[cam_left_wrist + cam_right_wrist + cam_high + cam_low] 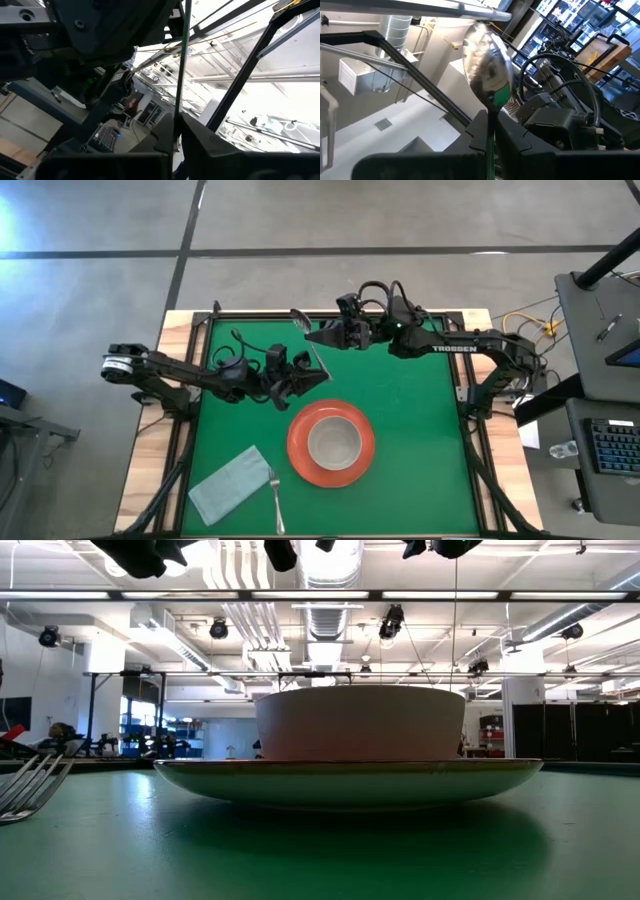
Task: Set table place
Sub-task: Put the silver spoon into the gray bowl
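Note:
The silver spoon (pixel 310 345) is held in the air over the table's far half, its bowl (pixel 298 319) toward the far edge. My right gripper (pixel 320 337) comes from the right and is shut on it just below the bowl. My left gripper (pixel 308 376) comes from the left and is shut on its handle. The orange-red plate (pixel 300 455) lies on the green table (pixel 420 440) with the grey bowl (pixel 333 440) standing in it. The fork (pixel 275 498) lies at the near edge, to the plate's left. In the low view the plate (pixel 350 775), bowl (pixel 360 723) and fork tines (pixel 30 785) show. My left gripper pinches the spoon's handle (pixel 176 131) between its two fingers, near the free end; the handle runs on past the fingertips, clear of the table. My right gripper pinches the spoon's neck (pixel 490 116) between its two fingers, just below the bowl (pixel 487 70), which stands out beyond the fingertips.
A grey-green napkin (pixel 232 483) lies flat at the table's near left, right beside the fork. Bare green top shows to the right of the plate and along the near right. Black rails and a wooden border frame the table.

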`<action>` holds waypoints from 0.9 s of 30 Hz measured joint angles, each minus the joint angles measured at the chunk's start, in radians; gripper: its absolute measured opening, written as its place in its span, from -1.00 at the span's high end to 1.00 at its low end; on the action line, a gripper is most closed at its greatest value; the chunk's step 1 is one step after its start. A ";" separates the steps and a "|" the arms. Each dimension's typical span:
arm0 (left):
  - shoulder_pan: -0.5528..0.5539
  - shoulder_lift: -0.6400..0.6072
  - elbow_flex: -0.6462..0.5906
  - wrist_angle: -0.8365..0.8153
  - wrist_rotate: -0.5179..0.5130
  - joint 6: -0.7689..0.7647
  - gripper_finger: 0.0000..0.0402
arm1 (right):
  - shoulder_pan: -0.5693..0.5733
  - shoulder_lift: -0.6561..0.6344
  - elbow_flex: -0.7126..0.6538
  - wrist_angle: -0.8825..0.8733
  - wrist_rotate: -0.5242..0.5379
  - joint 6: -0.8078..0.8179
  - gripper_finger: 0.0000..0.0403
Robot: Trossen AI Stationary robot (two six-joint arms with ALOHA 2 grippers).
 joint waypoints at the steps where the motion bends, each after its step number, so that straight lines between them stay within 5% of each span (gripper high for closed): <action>1: 0.000 0.000 0.000 0.000 -0.006 0.002 0.98 | 0.000 0.000 0.000 0.000 0.000 0.000 0.94; 14: -0.001 -0.006 -0.012 -0.074 -0.033 -0.018 1.00 | -0.025 0.001 -0.002 -0.021 -0.071 0.037 0.93; 21: -0.004 -0.033 -0.028 -0.083 -0.026 -0.028 1.00 | -0.068 -0.003 -0.003 -0.076 -0.225 0.083 0.72; 27: -0.010 -0.048 -0.030 -0.113 -0.025 -0.033 1.00 | -0.113 -0.004 -0.003 -0.136 -0.482 0.088 0.56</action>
